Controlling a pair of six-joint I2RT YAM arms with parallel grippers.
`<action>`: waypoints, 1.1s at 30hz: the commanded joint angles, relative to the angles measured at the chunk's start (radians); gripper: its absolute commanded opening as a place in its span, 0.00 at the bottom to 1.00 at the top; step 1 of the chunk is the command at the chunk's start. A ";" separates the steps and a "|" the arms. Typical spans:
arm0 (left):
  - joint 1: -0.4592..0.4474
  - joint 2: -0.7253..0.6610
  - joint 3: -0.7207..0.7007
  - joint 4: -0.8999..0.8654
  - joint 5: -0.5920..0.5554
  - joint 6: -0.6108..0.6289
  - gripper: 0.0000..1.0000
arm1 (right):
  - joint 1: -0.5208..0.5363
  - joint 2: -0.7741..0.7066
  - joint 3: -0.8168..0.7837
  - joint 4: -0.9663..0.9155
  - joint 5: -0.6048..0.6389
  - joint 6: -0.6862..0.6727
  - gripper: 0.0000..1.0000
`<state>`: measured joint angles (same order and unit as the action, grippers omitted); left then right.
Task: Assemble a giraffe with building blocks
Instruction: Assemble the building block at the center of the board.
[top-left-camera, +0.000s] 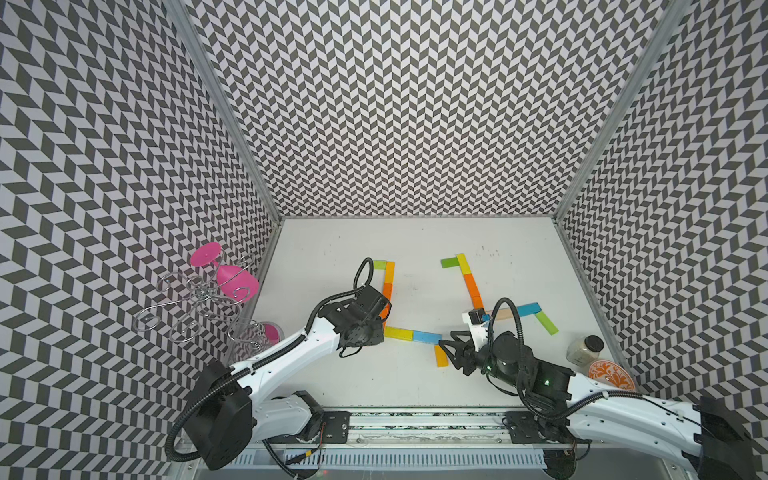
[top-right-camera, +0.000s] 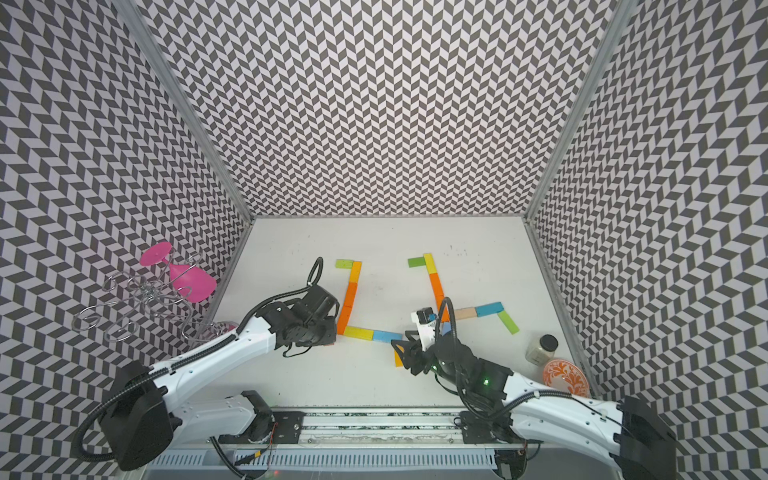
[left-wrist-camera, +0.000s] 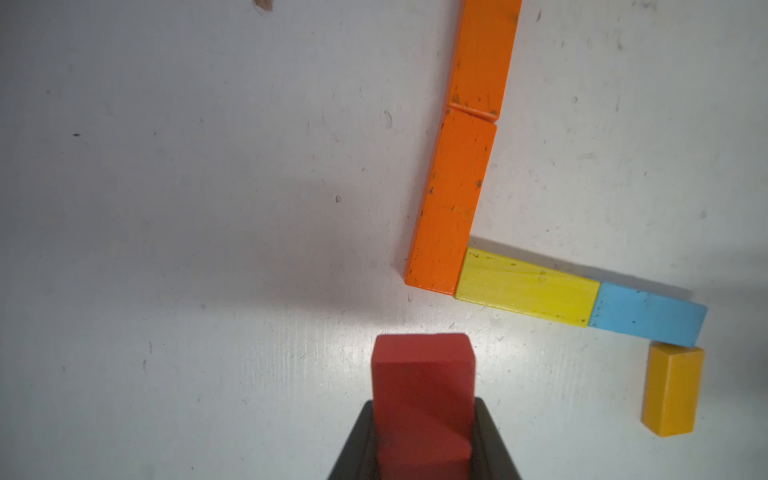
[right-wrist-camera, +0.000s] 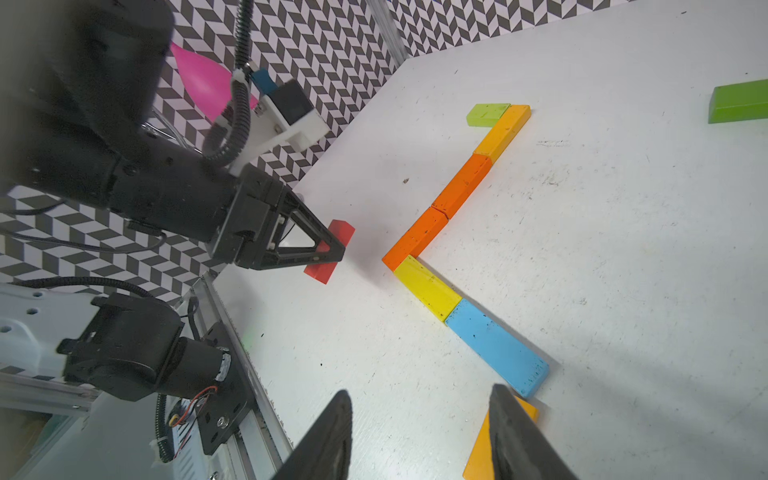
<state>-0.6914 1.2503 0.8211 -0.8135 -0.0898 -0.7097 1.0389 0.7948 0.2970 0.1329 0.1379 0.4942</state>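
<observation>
The left gripper (right-wrist-camera: 332, 253) is clamped on a red block (left-wrist-camera: 422, 374), holding it close to the table just left of the corner where the orange block (left-wrist-camera: 449, 199) meets the yellow block (left-wrist-camera: 525, 286). The right gripper (right-wrist-camera: 419, 415) stands partly spread and empty, with one finger above the amber block (left-wrist-camera: 671, 390) at the right end of the blue block (left-wrist-camera: 646, 311).

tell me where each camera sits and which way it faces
Top views: high over the near edge of the table, facing down toward the back wall; left arm and right arm show.
Left wrist: on the left arm, looking down at the table; the left gripper shows, shut on the red block.
Right wrist: on the right arm, looking across the table at the left gripper; the open right gripper shows.
Shared: both wrist views show the red block and blue block.
</observation>
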 joint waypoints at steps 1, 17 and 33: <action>0.004 0.021 0.012 -0.029 0.082 0.152 0.09 | -0.002 -0.019 0.010 0.000 0.017 0.028 0.52; 0.010 0.237 0.162 -0.196 0.076 0.340 0.12 | -0.001 0.048 0.054 -0.032 0.009 0.037 0.51; -0.039 0.385 0.119 -0.126 0.026 0.331 0.17 | -0.002 0.038 0.045 -0.033 0.015 0.046 0.51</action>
<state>-0.7219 1.6230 0.9447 -0.9550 -0.0399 -0.3824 1.0389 0.8440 0.3283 0.0784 0.1417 0.5270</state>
